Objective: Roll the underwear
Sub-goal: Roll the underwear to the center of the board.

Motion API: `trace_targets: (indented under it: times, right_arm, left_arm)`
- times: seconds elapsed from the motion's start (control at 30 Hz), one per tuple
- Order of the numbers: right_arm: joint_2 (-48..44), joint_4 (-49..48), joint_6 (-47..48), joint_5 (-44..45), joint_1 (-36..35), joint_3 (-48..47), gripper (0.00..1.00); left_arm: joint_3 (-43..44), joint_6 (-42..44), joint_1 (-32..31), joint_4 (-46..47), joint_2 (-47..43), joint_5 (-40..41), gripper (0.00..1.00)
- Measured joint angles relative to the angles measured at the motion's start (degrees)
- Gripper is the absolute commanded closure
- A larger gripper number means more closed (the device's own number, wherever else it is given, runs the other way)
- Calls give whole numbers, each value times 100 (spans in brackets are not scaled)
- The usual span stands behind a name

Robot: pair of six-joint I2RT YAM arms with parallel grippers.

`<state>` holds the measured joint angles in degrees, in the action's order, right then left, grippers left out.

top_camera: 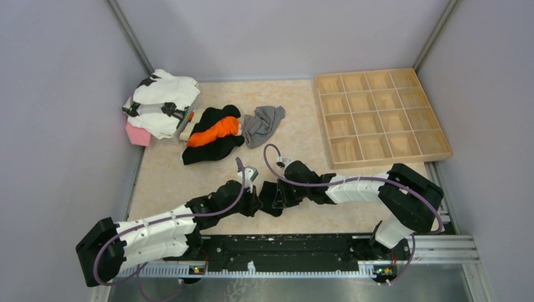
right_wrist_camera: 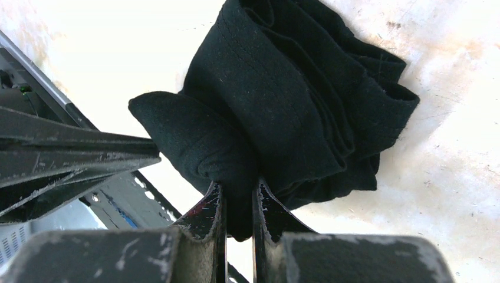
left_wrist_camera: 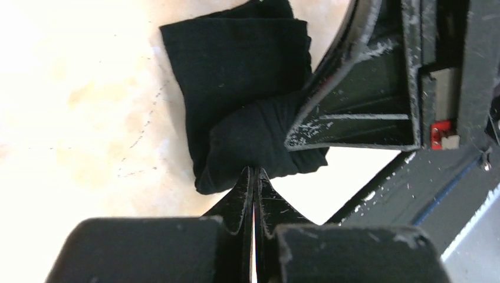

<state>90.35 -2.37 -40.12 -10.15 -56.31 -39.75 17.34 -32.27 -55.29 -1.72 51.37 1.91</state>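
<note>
A: Where's the black underwear (right_wrist_camera: 277,88)?
B: On the bench (top_camera: 157,176), near edge, between both arms (half bunched).
A: Held how?
B: Right end effector (right_wrist_camera: 239,188) clamps a fold; left end effector (left_wrist_camera: 254,171) is near its edge, closed and empty.

The top external camera looked steeply down from above and behind the arm bases, far enough back to hold the whole beige speckled tabletop (top_camera: 170,176). Each wrist camera looked out past its own fingertips, the left gripper (left_wrist_camera: 254,171) and the right gripper (right_wrist_camera: 239,191), very near the surface. All three views shared the plain black soft cloth underwear (top_camera: 271,200) (left_wrist_camera: 236,76) (right_wrist_camera: 283,88).
</note>
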Motion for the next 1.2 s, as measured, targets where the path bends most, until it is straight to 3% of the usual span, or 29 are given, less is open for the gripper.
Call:
trace_targets:
  times: [0.2,0.7,1.2]
  right_arm:
    - [0,0,2,0,0,2,100]
    - [-72,-15,7,24,48,76,97]
    - [-107,33,66,39,63,76,94]
  left_arm:
    - [2,-83,-2,131,210,291,100]
    - [68,15,0,531,-42,24,100]
    - [68,-28,-2,1058,776,26,100]
